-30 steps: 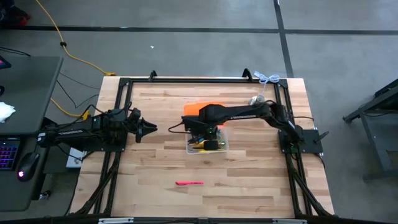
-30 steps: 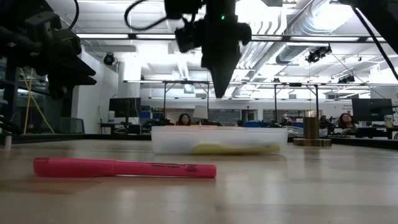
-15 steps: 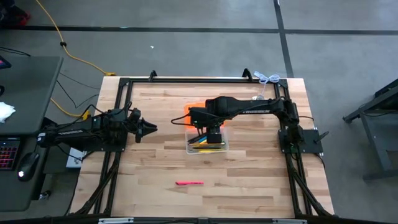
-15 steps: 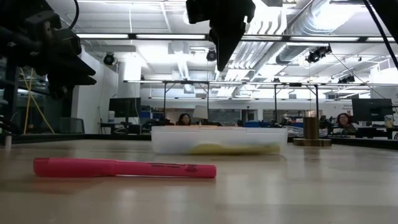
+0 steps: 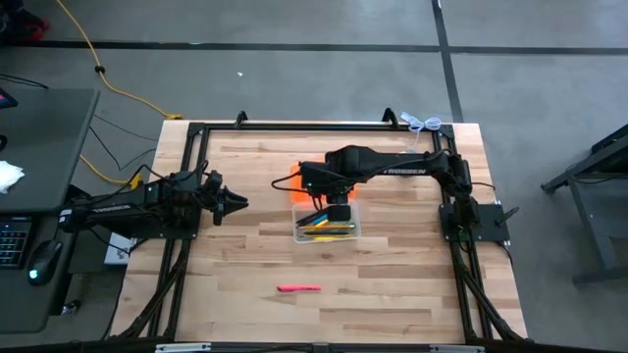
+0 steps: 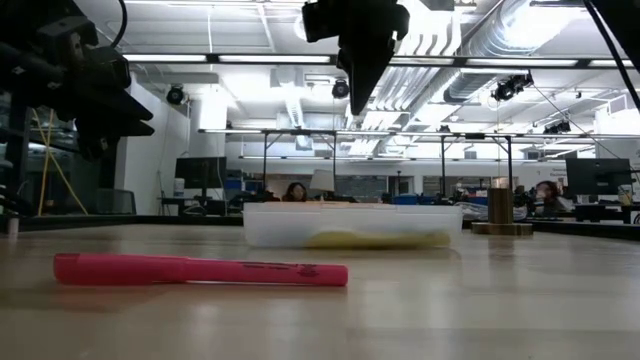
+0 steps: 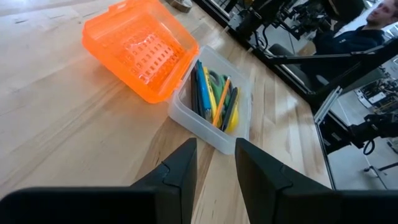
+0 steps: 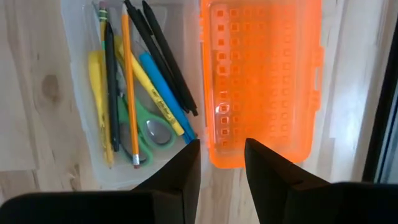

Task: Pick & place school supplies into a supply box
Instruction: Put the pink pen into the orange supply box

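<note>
The supply box is a clear plastic tray with its orange lid lying open on its far side. Inside the tray lie several pens and pencils and green-handled scissors. One pink marker lies flat on the table near the near edge, and fills the foreground of the low view. My right gripper hangs above the box, open and holding nothing, over the seam between tray and lid. My left gripper waits open at the table's left, pointing toward the box.
A metal bell-shaped object stands near the far right corner. A black frame runs round the table's edge. Bare wood lies between the box and the pink marker. People sit at desks in the room behind.
My right gripper has risen from just above the tray and shifted a little toward the far edge, over the seam with the orange lid. The box, its contents and the pink marker have stayed where they were.
</note>
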